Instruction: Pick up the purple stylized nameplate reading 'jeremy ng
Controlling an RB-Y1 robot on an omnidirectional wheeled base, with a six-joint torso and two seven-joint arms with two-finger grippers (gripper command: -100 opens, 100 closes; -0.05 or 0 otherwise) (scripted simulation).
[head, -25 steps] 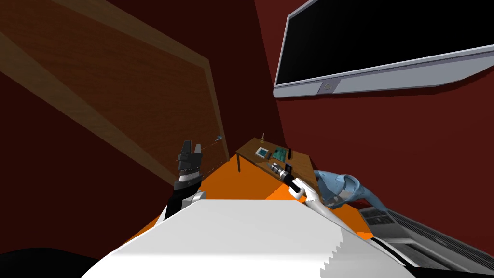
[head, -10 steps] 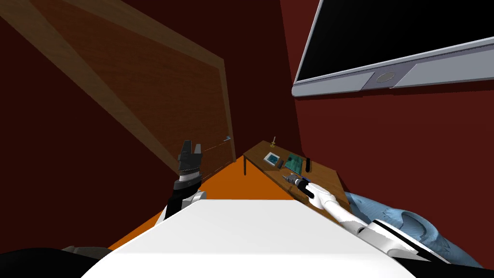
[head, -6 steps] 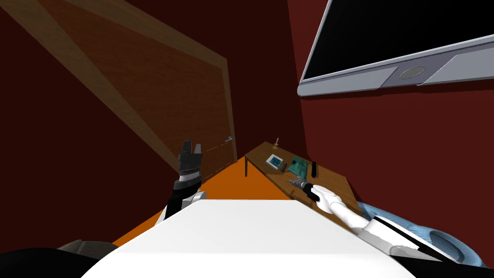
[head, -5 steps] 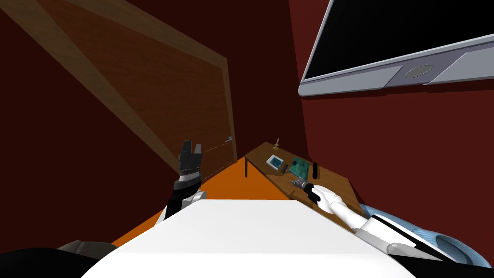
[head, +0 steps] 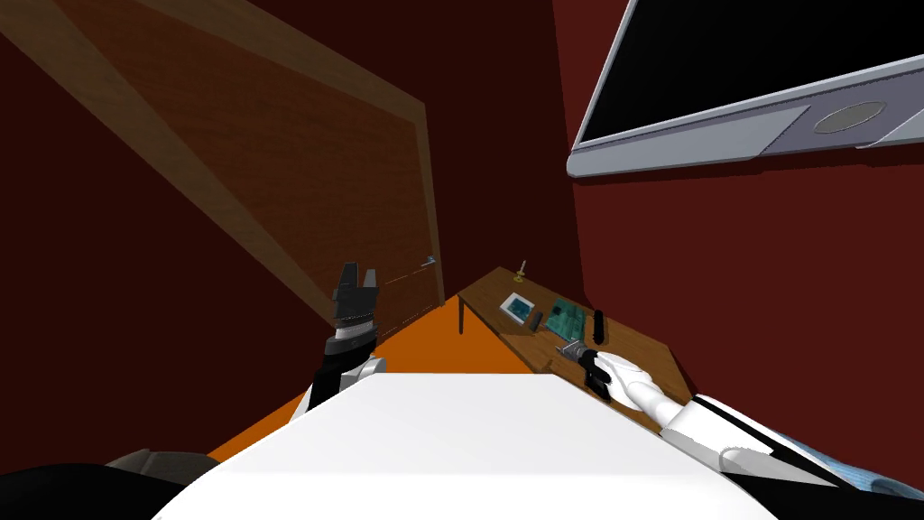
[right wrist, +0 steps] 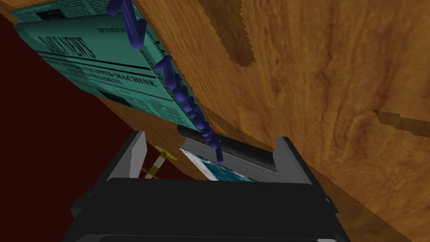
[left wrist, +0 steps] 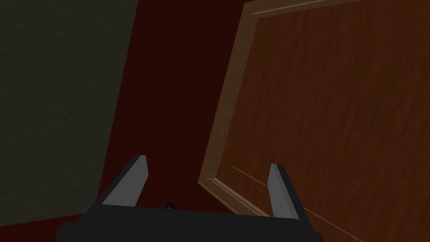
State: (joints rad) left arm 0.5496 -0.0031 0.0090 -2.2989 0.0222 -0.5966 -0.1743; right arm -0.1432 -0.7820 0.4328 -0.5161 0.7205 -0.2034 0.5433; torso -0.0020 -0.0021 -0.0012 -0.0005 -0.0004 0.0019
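Note:
The purple nameplate (right wrist: pixel 184 98) is a string of looped letters lying on the wooden table (right wrist: pixel 319 84), along the edge of a green newspaper (right wrist: pixel 96 59). My right gripper (right wrist: pixel 210 157) is open and hovers over the table, a short way from the nameplate's near end, with nothing between its fingers. From the head view, that gripper (head: pixel 570 347) is over the near half of the table (head: pixel 632 348), just before the newspaper (head: pixel 566 318). My left gripper (head: pixel 355 287) is raised at my left, and its fingers (left wrist: pixel 130 180) stand open and empty.
Near the nameplate's end lie a dark flat block (right wrist: pixel 239 153), a white-framed picture (head: pixel 516 307) and a small gold object (head: pixel 521 267). A black upright item (head: pixel 597 325) stands by the dark red wall. A wooden door (head: pixel 298 181) is left, a large screen (head: pixel 749 81) above.
My view has swung, so the table and screen sit further right. My right arm has reached out lower over the table's near part. The left arm has not moved.

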